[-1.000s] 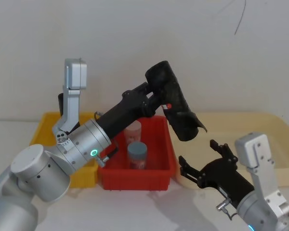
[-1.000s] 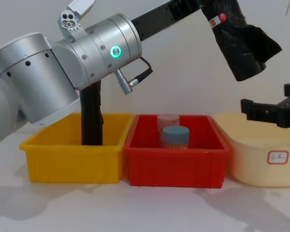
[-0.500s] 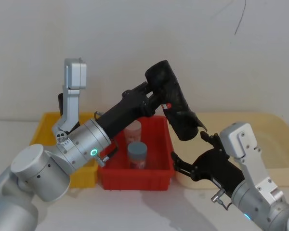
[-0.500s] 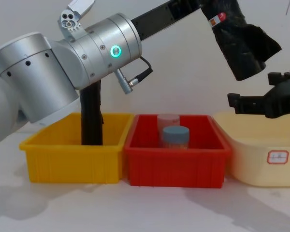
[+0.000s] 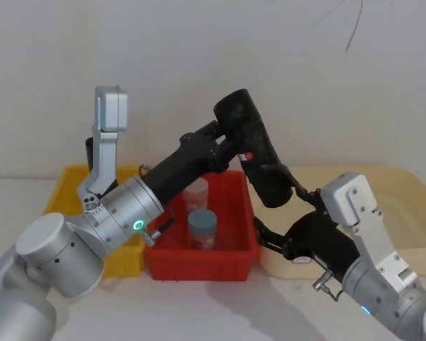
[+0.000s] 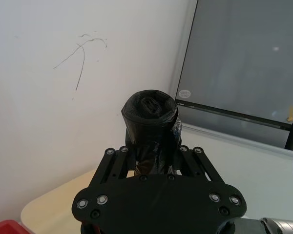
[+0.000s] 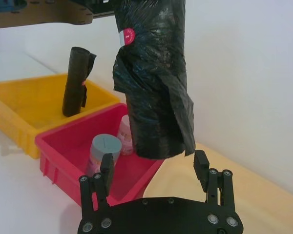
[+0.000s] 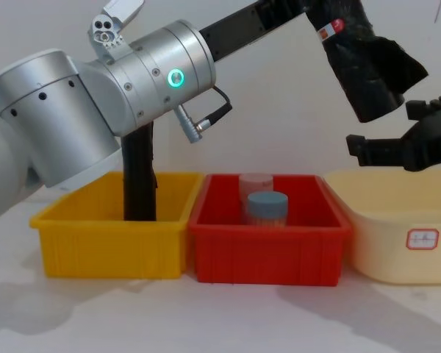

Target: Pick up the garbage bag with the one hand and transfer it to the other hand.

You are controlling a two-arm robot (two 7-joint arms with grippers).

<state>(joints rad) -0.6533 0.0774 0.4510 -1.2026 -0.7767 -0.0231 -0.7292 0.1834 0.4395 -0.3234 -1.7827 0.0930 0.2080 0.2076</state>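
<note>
Handover step: pickup looks done, transfer not made yet. My left claw (image 5: 233,145) is clamped on the garbage bag (image 5: 259,160) and holds it high in the air, over the right end of the red bin (image 5: 238,249). The bag is tilted, sticker (image 7: 128,35) end up by the claw, with the loose lower end hanging free. My right claw (image 7: 153,165) is spread wide just under that lower end, one finger to each side. Its tips are about level with the bag's bottom edge, and I see no contact with the plastic.

Next move, my call: raise the right claw so its fingers straddle the firm rolled body rather than the floppy flap. Then close it fully before the left claw lets go. Gripping only the loose flap could let the roll slip or unwind.

A plain black roll (image 7: 75,83) stands upright in the yellow bin (image 5: 64,185); not my target. A cream tub (image 8: 397,220) sits on the counter below the right claw.
</note>
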